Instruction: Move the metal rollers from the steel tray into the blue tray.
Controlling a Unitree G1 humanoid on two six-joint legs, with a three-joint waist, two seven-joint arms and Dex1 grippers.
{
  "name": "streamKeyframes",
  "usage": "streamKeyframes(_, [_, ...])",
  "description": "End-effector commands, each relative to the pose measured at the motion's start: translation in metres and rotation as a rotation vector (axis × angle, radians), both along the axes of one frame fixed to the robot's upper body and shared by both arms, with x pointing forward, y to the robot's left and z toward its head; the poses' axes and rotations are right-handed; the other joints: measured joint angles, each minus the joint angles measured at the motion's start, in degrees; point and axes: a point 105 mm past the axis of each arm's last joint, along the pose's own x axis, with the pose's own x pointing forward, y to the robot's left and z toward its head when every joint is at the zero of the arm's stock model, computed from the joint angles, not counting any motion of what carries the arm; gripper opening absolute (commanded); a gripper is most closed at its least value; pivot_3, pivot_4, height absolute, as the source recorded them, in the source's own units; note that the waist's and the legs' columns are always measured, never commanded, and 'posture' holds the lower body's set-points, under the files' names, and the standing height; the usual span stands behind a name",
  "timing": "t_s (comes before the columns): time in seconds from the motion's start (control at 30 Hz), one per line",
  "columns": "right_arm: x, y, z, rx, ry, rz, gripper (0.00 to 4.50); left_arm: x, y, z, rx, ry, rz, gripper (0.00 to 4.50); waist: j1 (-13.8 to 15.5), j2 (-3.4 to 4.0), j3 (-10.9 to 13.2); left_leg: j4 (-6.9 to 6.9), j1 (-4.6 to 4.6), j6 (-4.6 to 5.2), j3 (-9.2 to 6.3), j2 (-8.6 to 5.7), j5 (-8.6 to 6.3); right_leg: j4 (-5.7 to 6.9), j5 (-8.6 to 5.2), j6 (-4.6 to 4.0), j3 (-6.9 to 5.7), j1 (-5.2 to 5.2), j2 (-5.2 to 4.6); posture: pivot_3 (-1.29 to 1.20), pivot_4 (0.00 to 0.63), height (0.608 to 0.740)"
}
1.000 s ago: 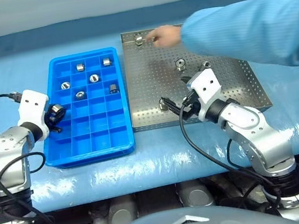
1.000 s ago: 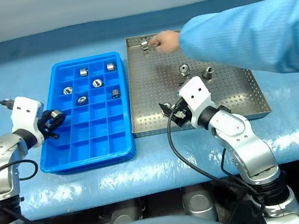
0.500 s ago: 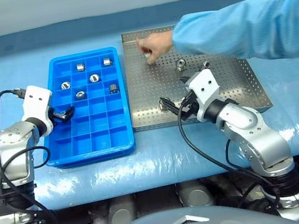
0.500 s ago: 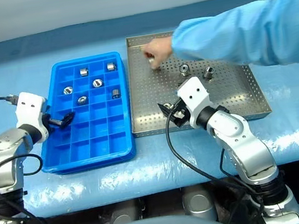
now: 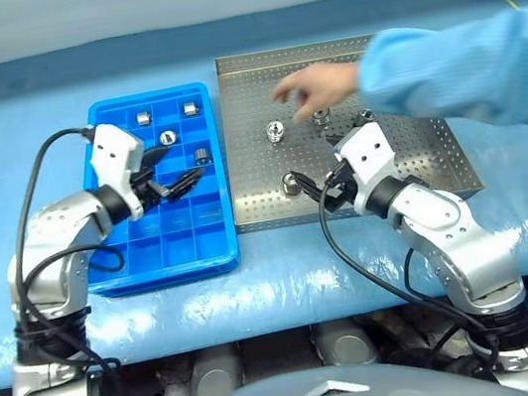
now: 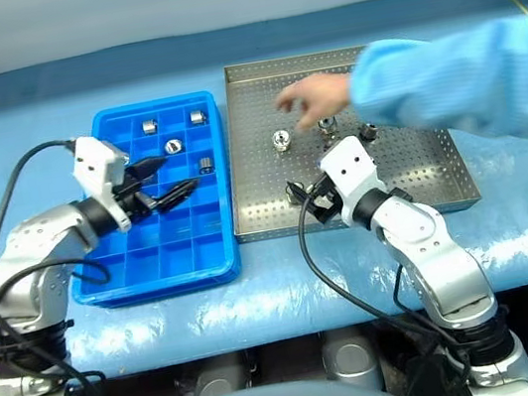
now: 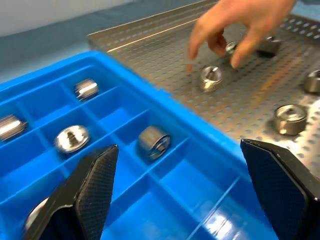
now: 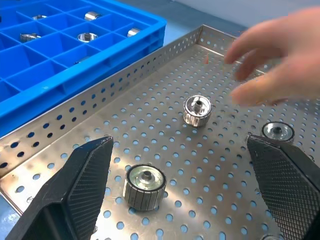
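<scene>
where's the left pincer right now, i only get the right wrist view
Observer: The left pincer hangs open over the blue tray, with nothing between its fingers.
Operator: who's that reaching in
Observer: A person's hand, in a light blue sleeve that comes in from the robot's right, over the steel tray.
Operator: how many are there to pick
Observer: Five metal rollers lie in the steel tray, one of them partly under the hand.
</scene>
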Motion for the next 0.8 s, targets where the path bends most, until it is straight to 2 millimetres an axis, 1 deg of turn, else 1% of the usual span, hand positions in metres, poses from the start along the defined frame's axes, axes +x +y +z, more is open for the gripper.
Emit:
streamKeyframes(0.03, [-0.002,-0.008,0.009,-0.016,-0.045,-0.043,4.50,0.011,-0.026,0.002,-0.021,-0.025,-0.046,4.27,-0.30,0.00,0.00,-0.01,0.00,0.00,0.00,0.00,0.00,-0.01,0.00,0.00,0.00,0.01,0.00,-0.17,0.150,0.740])
streamKeyframes(0.13, [-0.003,-0.010,0.007,-0.014,-0.044,-0.060,4.50,0.028,-0.051,-0.011,-0.040,0.013,-0.031,4.27,-0.82,-0.01,0.00,0.05,-0.01,0.00,0.00,-0.03,0.00,-0.03,0.01,0.01,0.00,0.03,-0.01,-0.19,0.150,0.740])
streamKeyframes(0.3, [-0.007,-0.009,0.005,-0.009,-0.042,-0.078,4.50,0.053,-0.089,-0.034,-0.016,0.062,0.023,4.27,-2.21,-0.02,0.00,0.07,-0.03,0.01,0.00,-0.05,-0.01,-0.07,0.02,0.03,0.02,0.04,0.00,-0.23,0.150,0.740])
streamKeyframes(0.4, [-0.008,-0.010,0.004,-0.004,-0.042,-0.093,4.50,0.072,-0.106,-0.041,0.013,0.055,0.095,4.27,-3.03,-0.03,0.01,0.06,-0.06,0.02,0.00,-0.05,-0.01,-0.09,0.01,0.03,0.02,0.04,0.01,-0.25,0.150,0.740])
streamKeyframes(0.47, [-0.009,-0.011,0.004,-0.001,-0.041,-0.104,4.50,0.081,-0.115,-0.041,0.020,0.039,0.140,4.27,-3.68,-0.04,0.01,0.08,-0.08,0.03,0.00,-0.06,-0.01,-0.12,0.02,0.05,0.02,0.04,0.00,-0.27,0.150,0.740])
streamKeyframes(0.53, [-0.010,-0.012,0.004,0.000,-0.043,-0.115,4.50,0.088,-0.120,-0.038,0.004,0.023,0.170,4.27,-4.48,-0.04,0.01,0.07,-0.11,0.03,0.00,-0.06,-0.02,-0.16,0.03,0.07,0.03,0.04,0.00,-0.29,0.150,0.740])
streamKeyframes(0.6, [-0.011,-0.014,0.004,-0.001,-0.046,-0.129,4.50,0.092,-0.122,-0.035,-0.006,0.014,0.198,4.27,-5.33,-0.04,0.01,0.06,-0.15,0.06,0.00,-0.07,-0.04,-0.24,0.04,0.09,0.03,0.04,0.00,-0.29,0.150,0.740])
streamKeyframes(0.8, [-0.013,-0.021,0.005,0.003,-0.052,-0.169,4.50,0.102,-0.114,-0.036,0.024,-0.013,0.247,4.27,-7.77,-0.03,0.01,-0.01,-0.19,0.10,0.01,-0.06,-0.07,-0.38,0.06,0.14,0.04,0.04,0.00,-0.31,0.150,0.740])
